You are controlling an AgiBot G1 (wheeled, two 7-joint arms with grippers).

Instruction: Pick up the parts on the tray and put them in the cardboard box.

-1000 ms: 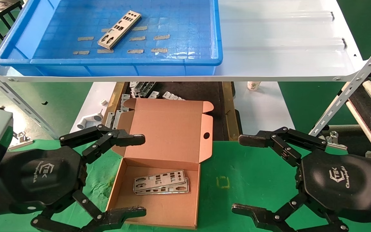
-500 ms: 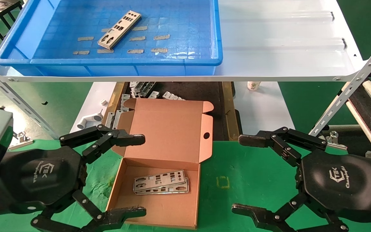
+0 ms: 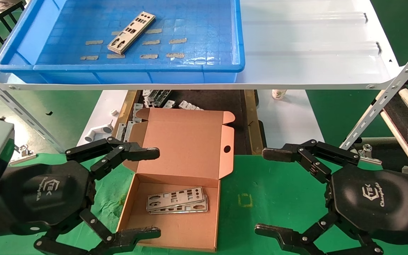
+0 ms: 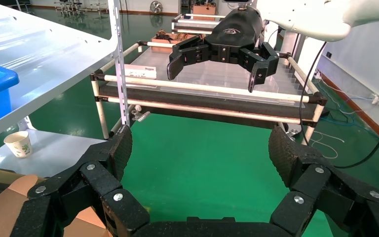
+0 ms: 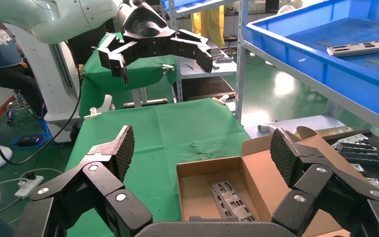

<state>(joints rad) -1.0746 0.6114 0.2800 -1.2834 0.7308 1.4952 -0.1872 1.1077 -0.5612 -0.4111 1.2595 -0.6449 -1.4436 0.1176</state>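
One silver punched plate point(image 3: 130, 32) lies at a slant on the grid floor of the blue tray point(image 3: 136, 66) on the upper white shelf; the right wrist view shows it too point(image 5: 364, 47). Below, the open cardboard box point(image 3: 190, 148) rests on the green cloth with two stacked plates point(image 3: 176, 199) inside, also seen as plates point(image 5: 232, 200) in the box point(image 5: 200, 170). My left gripper point(image 3: 154, 193) is open at the box's left side, holding nothing. My right gripper point(image 3: 267, 191) is open over the cloth to the right of the box, also holding nothing.
Small grey brackets point(image 3: 158, 99) and a white pipe fitting point(image 3: 97, 132) lie behind the box under the shelf. A paper cup point(image 3: 279, 94) stands at the back right. A slanted perforated shelf post point(image 3: 384, 102) crosses near my right arm. The glossy white shelf sheet point(image 3: 313, 46) lies right of the tray.
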